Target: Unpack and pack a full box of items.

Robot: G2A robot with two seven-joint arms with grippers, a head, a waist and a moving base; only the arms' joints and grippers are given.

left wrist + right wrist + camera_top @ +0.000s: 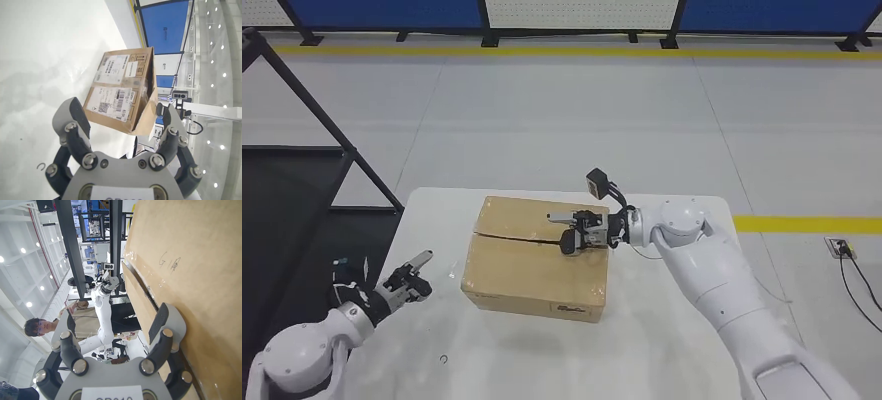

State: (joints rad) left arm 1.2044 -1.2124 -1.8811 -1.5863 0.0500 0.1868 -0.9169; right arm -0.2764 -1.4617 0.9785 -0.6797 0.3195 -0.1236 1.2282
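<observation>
Two pincers, both spread apart and holding nothing. My right gripper (577, 232) (115, 317) sits over the brown cardboard box (532, 270) (189, 256), one pad (158, 321) against a top flap just beside the centre seam. The flaps are down and the seam is slightly parted, so the contents are hidden from me. The box rests on the white table (662, 340). My left gripper (412, 275) (121, 111) hangs near the table's left edge, well apart from the box's labelled side. A small dark C-shaped ring (443, 359) (41, 166) lies on the table nearby.
</observation>
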